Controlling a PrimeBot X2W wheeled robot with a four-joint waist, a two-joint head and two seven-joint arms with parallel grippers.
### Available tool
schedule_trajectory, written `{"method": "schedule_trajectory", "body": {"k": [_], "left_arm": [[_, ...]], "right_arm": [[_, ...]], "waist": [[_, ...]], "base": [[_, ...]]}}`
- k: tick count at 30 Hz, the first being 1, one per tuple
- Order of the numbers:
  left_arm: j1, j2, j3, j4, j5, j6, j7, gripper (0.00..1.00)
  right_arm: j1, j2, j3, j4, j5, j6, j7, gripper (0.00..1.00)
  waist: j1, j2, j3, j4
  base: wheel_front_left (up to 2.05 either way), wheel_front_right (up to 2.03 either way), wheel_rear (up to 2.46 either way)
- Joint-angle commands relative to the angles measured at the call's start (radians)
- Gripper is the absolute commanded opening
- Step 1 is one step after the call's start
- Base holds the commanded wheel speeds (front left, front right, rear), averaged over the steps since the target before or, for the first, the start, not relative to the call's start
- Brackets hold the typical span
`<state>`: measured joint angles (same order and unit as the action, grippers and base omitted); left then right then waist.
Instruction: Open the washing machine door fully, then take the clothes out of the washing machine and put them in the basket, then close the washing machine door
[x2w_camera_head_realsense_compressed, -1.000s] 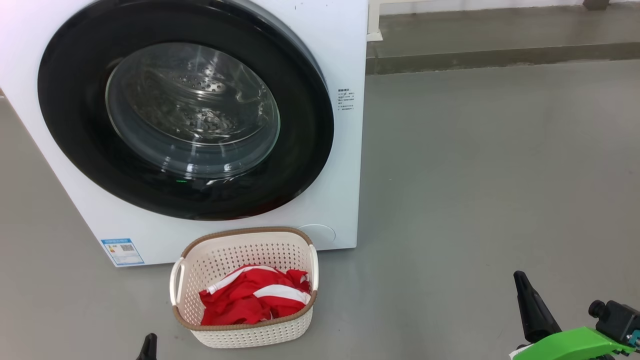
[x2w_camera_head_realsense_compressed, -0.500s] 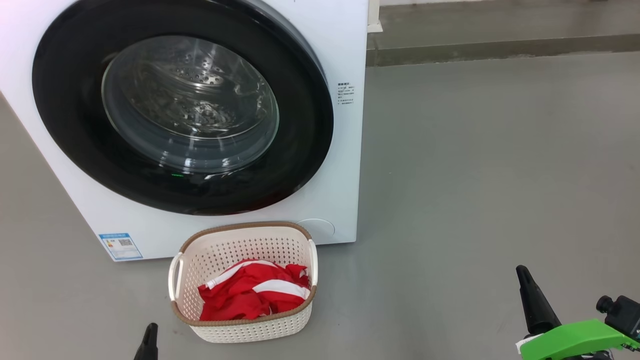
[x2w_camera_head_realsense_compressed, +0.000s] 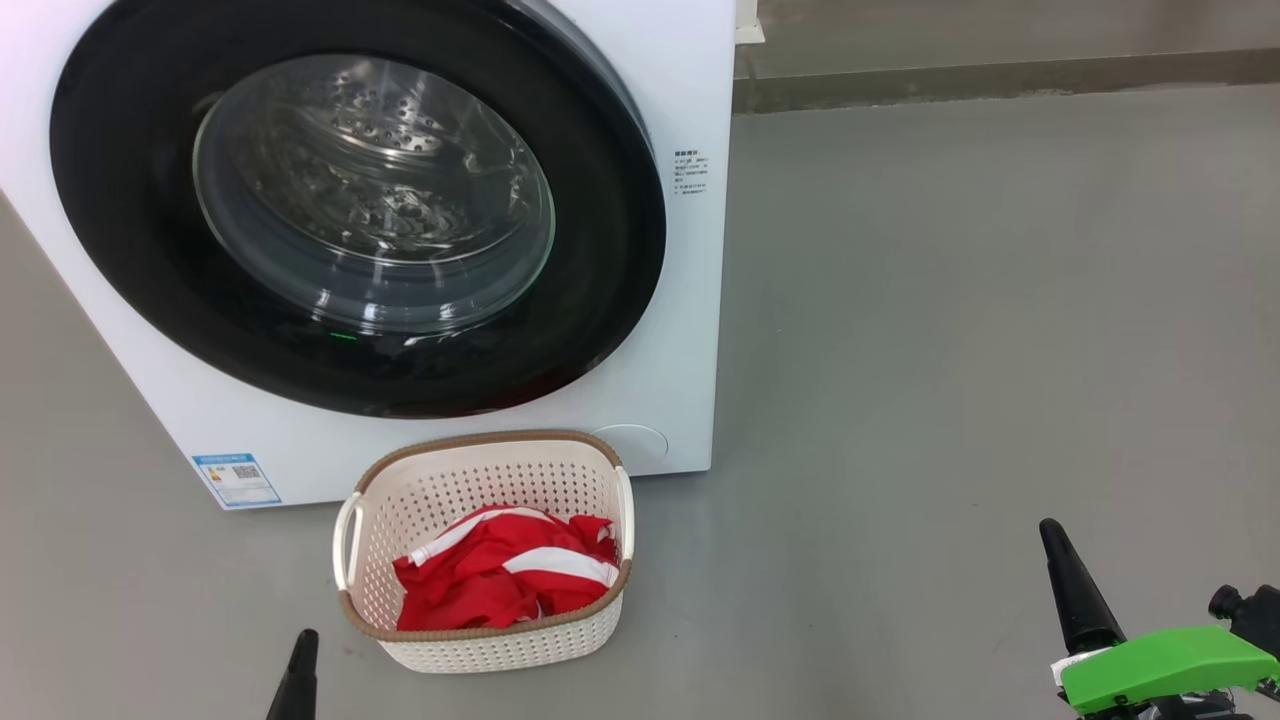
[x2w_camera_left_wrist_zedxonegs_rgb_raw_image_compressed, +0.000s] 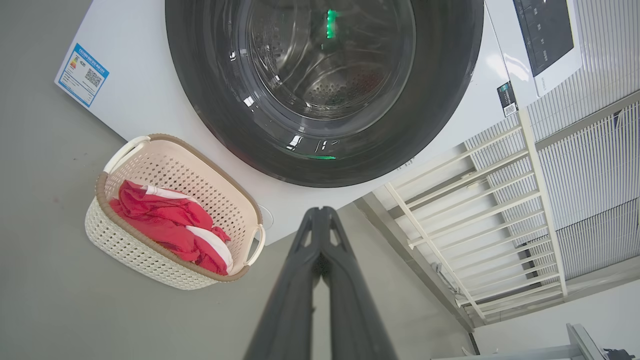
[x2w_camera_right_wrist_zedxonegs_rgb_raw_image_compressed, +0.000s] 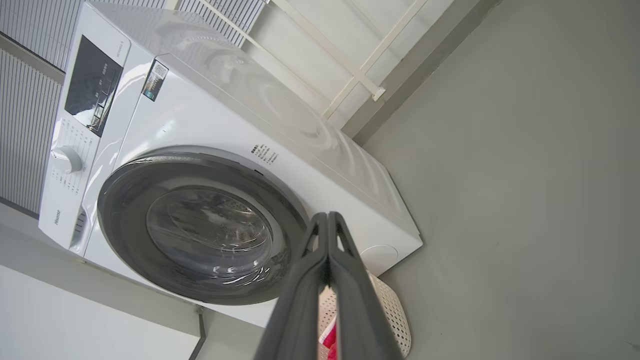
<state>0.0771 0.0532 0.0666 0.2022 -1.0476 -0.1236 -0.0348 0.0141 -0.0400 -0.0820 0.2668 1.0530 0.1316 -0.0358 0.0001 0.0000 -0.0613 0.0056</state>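
1. Comparing with a second ago, the whole head view has slid upward, so the camera has moved and the things have not.
2. The large round washing machine door with its glossy black rim and clear glass bowl (x2w_camera_head_realsense_compressed: 600, 250) stays shut flush against the big white front-loading washing machine (x2w_camera_head_realsense_compressed: 690, 330). The drum behind the glass looks empty.
3. The soft red clothes with white stripes (x2w_camera_head_realsense_compressed: 480, 590) lie in the small cream perforated plastic basket with a brown rim (x2w_camera_head_realsense_compressed: 480, 650). It stands on the grey floor (x2w_camera_head_realsense_compressed: 950, 350), just on the near side of the machine.
4. The left fingers (x2w_camera_left_wrist_zedxonegs_rgb_raw_image_compressed: 295, 290) and the right fingers (x2w_camera_right_wrist_zedxonegs_rgb_raw_image_compressed: 300, 300) are each pressed together and hold nothing, on the near side, apart from the machine and the basket.
5. Judged from this, the loading is not done yet.
6. Count: one machine, one door, one basket and two pairs of fingers. There is one heap of clothes, and its separate pieces cannot be told apart.
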Motion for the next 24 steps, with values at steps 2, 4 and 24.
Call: {"method": "schedule_trajectory", "body": {"k": [2, 4, 24], "left_arm": [[-0.055, 0.009, 0.026, -0.016, -0.041, -0.004, 0.011, 0.00], [-0.060, 0.008, 0.027, -0.014, -0.063, -0.005, 0.017, 0.00], [-0.115, 0.003, 0.036, 0.011, -0.281, -0.006, 0.074, 0.00]], "right_arm": [[-0.054, -0.011, 0.007, -0.025, 0.038, -0.001, 0.009, 0.00], [-0.057, -0.011, 0.005, -0.025, 0.060, -0.001, 0.015, 0.00], [-0.085, -0.011, -0.011, -0.024, 0.276, -0.001, 0.074, 0.00]], "waist": [[-0.0001, 0.0000, 0.003, 0.000], [-0.0001, 0.0000, 0.006, -0.001], [-0.0001, 0.0000, 0.031, -0.003]], "base": [[0.00, 0.00, 0.00], [0.00, 0.00, 0.00], [0.00, 0.00, 0.00]]}}
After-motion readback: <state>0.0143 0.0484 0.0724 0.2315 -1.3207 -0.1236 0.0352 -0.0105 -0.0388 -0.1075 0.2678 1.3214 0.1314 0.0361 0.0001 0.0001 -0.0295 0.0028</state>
